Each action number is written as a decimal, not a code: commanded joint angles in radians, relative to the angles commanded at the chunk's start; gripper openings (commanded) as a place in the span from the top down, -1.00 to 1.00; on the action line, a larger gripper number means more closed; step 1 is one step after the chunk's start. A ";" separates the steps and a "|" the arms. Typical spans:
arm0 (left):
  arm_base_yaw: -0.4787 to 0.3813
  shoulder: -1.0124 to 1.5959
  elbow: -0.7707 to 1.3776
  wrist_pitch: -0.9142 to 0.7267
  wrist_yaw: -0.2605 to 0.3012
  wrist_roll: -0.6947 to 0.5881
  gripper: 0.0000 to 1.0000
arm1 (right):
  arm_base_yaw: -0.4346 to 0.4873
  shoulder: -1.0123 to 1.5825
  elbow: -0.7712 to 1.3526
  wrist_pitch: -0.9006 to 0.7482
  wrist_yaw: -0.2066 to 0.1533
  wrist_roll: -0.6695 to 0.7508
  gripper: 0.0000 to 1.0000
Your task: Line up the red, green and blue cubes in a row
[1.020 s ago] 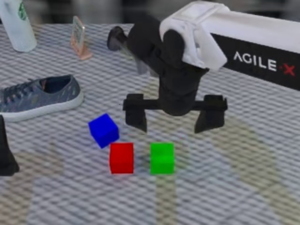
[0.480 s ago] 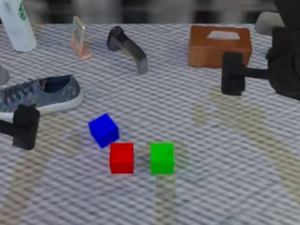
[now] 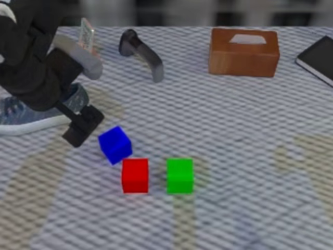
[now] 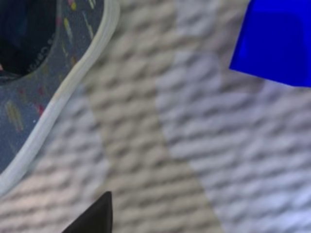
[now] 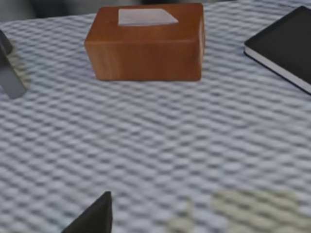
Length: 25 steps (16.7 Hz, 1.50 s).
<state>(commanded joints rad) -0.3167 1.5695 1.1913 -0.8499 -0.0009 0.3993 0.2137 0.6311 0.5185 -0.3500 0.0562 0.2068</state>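
Top view: left arm is over the bench's left side, covering most of the sneaker (image 3: 31, 112). Left claw (image 3: 82, 126) sits just left of the blue cube (image 3: 115, 144), apart from it. One dark finger (image 3: 83, 125) is visible, the other isn't, so can't tell if the claw is released or clenched. Using the red cube (image 3: 135, 175) as landmark: blue cube is just up-left of it, rotated, corner near or touching its top edge, can't say which. Green cube (image 3: 180, 175) is just right of red with a small gap, level with it and square to it. Far from red, toward the back of the bench (image 3: 234, 135): brown tissue box (image 3: 244, 52) to the right, black book (image 3: 317, 58) further right at the edge, dark curved handle (image 3: 141, 54) straight behind. Right arm not in frame.

Left wrist view: blue cube (image 4: 276, 41) fills one corner, sneaker (image 4: 46, 73) the opposite side, woven bench cloth between. One dark fingertip (image 4: 95, 218) at the edge.

Right wrist view: tissue box (image 5: 146, 41) and black book (image 5: 286, 43) on the bench, no cubes in sight. Only one fingertip (image 5: 95, 218) of the right claw visible, state can't tell.
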 joint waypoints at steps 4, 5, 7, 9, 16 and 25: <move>-0.058 0.309 0.244 -0.150 0.000 0.075 -1.00 | -0.111 -0.339 -0.278 0.183 -0.024 -0.112 -1.00; -0.069 0.370 0.296 -0.177 0.000 0.089 -1.00 | -0.133 -0.409 -0.335 0.222 -0.030 -0.134 -1.00; -0.088 0.468 0.383 -0.218 0.001 0.112 -1.00 | -0.169 -0.523 -0.428 0.286 -0.042 -0.171 -1.00; -0.100 0.530 0.441 -0.242 0.003 0.127 -1.00 | -0.193 -0.598 -0.491 0.330 -0.052 -0.196 -1.00; -0.102 0.563 0.472 -0.253 0.003 0.134 -1.00 | -0.204 -0.631 -0.519 0.350 -0.056 -0.207 -1.00; -0.105 0.663 0.322 0.003 0.004 0.137 -1.00 | -0.204 -0.631 -0.519 0.350 -0.056 -0.207 -1.00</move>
<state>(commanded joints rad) -0.4213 2.2328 1.5130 -0.8474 0.0034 0.5359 0.0100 0.0000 0.0000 0.0000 0.0000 0.0000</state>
